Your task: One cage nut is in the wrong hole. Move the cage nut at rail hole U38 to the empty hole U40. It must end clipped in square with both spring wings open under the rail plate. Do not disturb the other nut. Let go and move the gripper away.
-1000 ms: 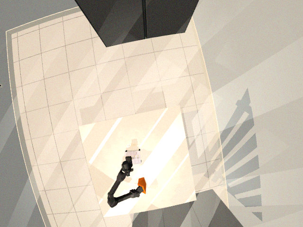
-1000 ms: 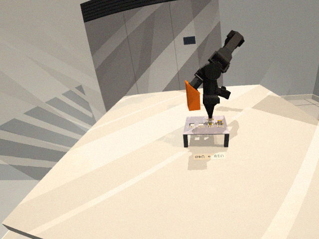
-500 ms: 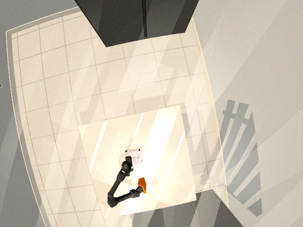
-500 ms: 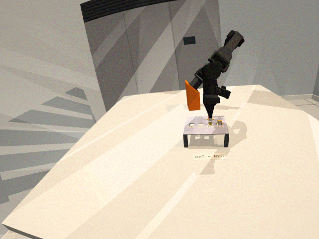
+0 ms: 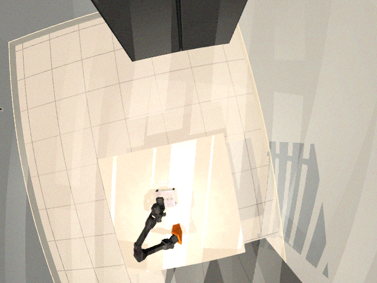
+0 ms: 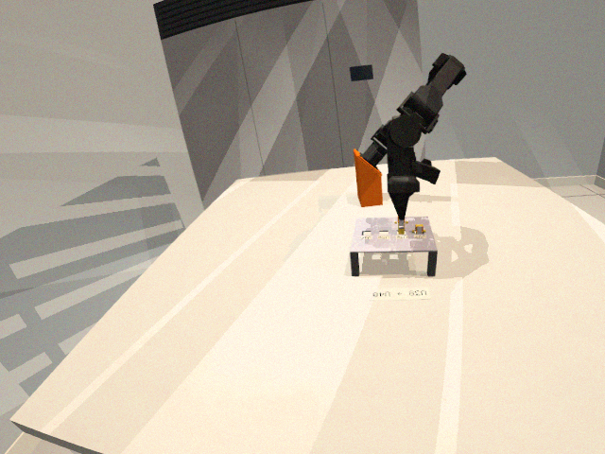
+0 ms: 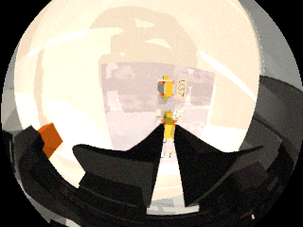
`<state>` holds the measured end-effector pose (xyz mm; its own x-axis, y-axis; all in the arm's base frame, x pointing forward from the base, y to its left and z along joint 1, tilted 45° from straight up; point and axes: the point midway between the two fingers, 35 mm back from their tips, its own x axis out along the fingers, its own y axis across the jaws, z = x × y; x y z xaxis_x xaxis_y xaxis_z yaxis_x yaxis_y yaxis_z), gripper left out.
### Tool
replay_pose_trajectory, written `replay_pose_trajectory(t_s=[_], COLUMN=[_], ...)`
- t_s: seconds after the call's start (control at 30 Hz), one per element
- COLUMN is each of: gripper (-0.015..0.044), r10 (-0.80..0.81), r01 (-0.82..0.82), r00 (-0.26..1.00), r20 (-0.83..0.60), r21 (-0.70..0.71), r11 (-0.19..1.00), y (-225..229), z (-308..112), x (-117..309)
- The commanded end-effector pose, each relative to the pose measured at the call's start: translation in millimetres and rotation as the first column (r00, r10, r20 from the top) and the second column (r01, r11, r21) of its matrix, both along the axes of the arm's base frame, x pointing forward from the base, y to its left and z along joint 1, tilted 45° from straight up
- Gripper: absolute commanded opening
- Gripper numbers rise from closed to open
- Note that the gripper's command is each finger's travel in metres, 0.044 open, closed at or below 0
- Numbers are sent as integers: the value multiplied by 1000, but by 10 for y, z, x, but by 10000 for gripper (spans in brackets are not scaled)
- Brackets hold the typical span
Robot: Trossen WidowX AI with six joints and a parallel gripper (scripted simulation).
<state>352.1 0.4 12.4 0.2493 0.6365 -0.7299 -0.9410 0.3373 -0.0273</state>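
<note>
The black, taper-fingered end effector [image 6: 401, 218] [image 7: 169, 127] points down with its tips nearly together, gripping the small yellow-and-grey metal cage nut [image 6: 401, 228] [image 7: 169, 124] at U38; whether that nut is clear of its hole, I cannot tell. Beside it, the other yellow-and-grey cage nut [image 6: 419, 229] [image 7: 166, 88] sits at U37, apart from the fingers. Both are on a pale lilac rectangular rail plate [image 5: 171, 193] [image 6: 393, 245] [image 7: 128, 90] raised on dark legs, its two other square holes without nuts. The broad cream counter [image 5: 128, 183] [image 6: 273, 312] carries it, streaked with sunlight, along with a flat white printed label [image 6: 400, 294] and an orange wedge-shaped block [image 5: 176, 230] [image 6: 369, 185] [image 7: 50, 139] by the black jointed arm [image 5: 144, 233] [image 6: 405, 130]. Beyond lie a pale tiled floor [image 5: 69, 115], a tall dark cabinet [image 5: 155, 30] and grey walls
</note>
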Motion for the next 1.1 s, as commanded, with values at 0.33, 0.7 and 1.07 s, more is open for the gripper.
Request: replay_pose_trajectory(t_s=[0.33, 0.7, 1.07], gripper=[30, 30, 30], r10=[2, 2, 2], r01=[-2, -2, -2], r00=[1000, 1000, 1000], r20=[3, 3, 3], r21=[4, 4, 5], r11=[1000, 1000, 1000], y=[-13, -26, -42], z=[26, 39, 55], x=[0, -1, -2])
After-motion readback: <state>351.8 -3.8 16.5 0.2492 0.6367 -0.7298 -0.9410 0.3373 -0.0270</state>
